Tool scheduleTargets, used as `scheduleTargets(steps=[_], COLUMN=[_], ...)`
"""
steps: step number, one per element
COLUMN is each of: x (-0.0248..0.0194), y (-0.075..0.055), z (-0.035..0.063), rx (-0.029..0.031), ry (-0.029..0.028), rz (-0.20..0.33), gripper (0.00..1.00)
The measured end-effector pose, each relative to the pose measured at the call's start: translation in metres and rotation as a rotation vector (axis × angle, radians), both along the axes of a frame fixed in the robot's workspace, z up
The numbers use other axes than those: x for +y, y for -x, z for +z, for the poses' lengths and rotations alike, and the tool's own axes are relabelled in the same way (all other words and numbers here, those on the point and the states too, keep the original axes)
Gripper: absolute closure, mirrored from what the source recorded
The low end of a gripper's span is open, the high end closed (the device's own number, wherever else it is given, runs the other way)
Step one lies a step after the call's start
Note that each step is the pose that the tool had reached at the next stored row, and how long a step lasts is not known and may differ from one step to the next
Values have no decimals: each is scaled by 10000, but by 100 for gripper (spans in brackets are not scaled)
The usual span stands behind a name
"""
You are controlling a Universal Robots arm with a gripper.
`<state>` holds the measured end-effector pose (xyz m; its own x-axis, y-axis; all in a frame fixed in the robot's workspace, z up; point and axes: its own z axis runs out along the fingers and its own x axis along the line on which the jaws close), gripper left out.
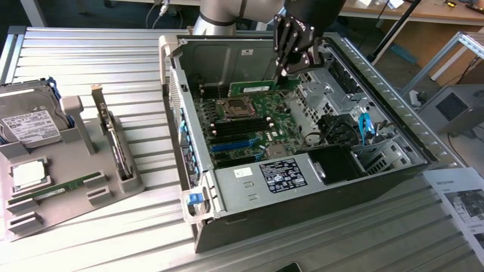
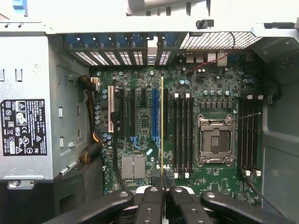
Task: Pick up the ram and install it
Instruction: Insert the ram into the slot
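My gripper (image 1: 287, 71) hangs inside the open computer case (image 1: 378, 85), shut on the ram (image 1: 252, 88), a narrow green stick held level above the motherboard (image 1: 253, 127). In the wrist view the ram (image 2: 162, 126) shows edge-on as a thin line running out from between my fingertips (image 2: 163, 193), over the board and just beside the black memory slots (image 2: 182, 135). The empty CPU socket (image 2: 216, 140) lies past those slots. A second green ram stick (image 1: 56, 190) rests in the grey holder (image 1: 90, 195) at the exterior view's left.
On the grey holder stand a hard drive (image 1: 30, 119), a silvery CPU chip (image 1: 29, 173) and an upright expansion card (image 1: 113, 141). Case walls, a drive cage (image 1: 332, 90) and the power supply (image 1: 264, 181) surround the board. Papers (image 1: 461, 204) lie at the exterior view's right.
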<state>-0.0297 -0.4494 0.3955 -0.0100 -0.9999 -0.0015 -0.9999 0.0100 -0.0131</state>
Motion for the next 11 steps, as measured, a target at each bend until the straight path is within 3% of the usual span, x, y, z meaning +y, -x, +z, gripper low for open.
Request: scheduleTargets(steps=[4,6,7,11], x=[66,159,182,243], y=[-1,-1,-1,-1], z=[-19,-33,-37,-47], rx=[-1,1,-1,0], ry=[-2,0,-1,0], rz=[0,-3,-4,-8], gripper=[88,88,88,88])
